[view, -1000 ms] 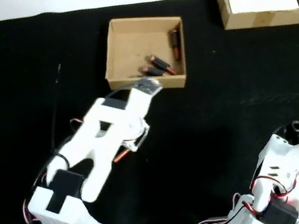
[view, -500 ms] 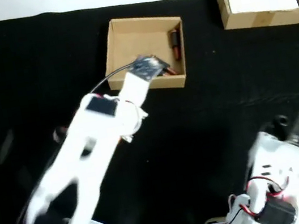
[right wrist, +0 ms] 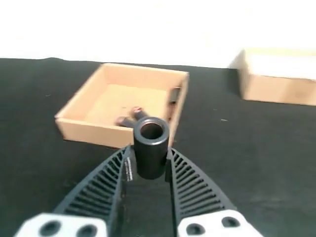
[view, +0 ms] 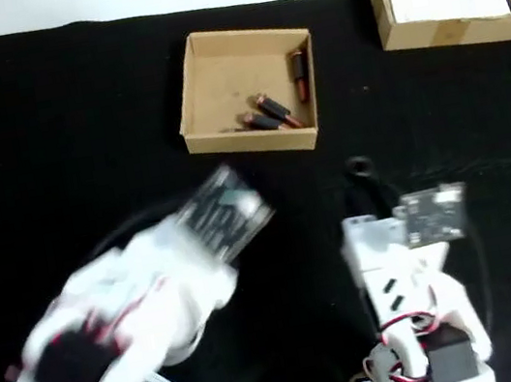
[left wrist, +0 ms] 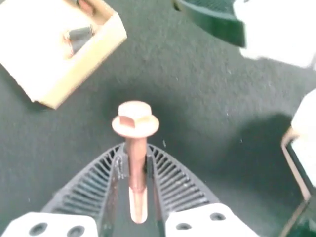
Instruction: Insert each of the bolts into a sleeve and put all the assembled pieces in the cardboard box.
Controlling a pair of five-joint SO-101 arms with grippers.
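Observation:
My left gripper (left wrist: 134, 163) is shut on a copper bolt (left wrist: 134, 128), its hex flange head sticking out past the fingertips above the black cloth. My right gripper (right wrist: 149, 158) is shut on a black sleeve (right wrist: 150, 144) whose bore faces outward. In the high view the left arm (view: 147, 307) sits at the lower left and the right arm (view: 410, 263) at the lower middle, with the sleeve (view: 360, 168) at its tip. The open cardboard box (view: 195, 93) lies beyond both and holds three assembled pieces (view: 272, 112). The box (right wrist: 79, 111) appears ahead of the right gripper.
A second cardboard box (view: 449, 29) with a white sheet inside stands at the back right corner. The table is covered in black cloth (view: 60, 135), with open room to the left of the boxes and between the arms and the box.
The left arm has lifted its gripper well up, still in front of the box. The right arm has swung left and forward, bringing the sleeve toward the table's middle.

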